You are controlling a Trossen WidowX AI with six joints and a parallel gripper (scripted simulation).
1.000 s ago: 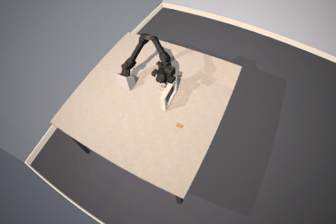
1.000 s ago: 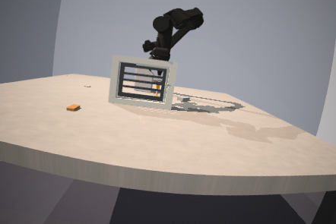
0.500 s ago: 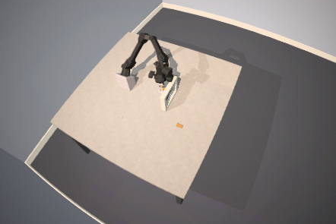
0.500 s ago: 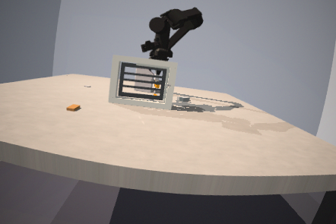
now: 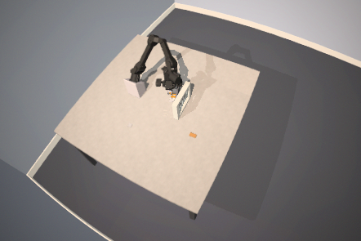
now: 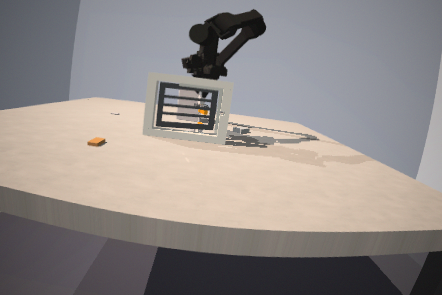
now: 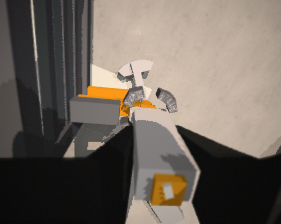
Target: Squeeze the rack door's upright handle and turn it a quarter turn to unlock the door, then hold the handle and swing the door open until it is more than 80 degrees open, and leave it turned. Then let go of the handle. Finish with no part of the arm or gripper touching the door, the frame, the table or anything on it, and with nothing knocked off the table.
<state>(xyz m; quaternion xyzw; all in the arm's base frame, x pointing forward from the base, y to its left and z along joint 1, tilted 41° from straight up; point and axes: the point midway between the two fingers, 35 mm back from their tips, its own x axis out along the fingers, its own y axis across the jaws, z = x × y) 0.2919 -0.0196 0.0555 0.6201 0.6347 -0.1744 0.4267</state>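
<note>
One gripper (image 5: 174, 88) (image 6: 203, 94) (image 7: 152, 132), clamped on handle (image 5: 173, 96) (image 6: 203, 111) (image 7: 158, 145) from above; handle upright, just left of door (image 5: 184, 100) (image 6: 160, 105) (image 7: 53, 65) in top view. Turn should pivot about handle's long axis.

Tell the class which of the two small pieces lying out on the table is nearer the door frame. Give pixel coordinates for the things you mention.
The orange block (image 5: 193, 135) (image 6: 96, 141); the other, a pale scrap (image 5: 130, 125) (image 6: 115, 113), lies farther off.

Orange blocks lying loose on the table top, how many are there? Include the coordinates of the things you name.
1: the orange block (image 5: 193, 135) (image 6: 96, 141) lies flat, off to one side of the door frame (image 5: 176, 110) (image 6: 187, 137). Others could be hidden behind it.
</note>
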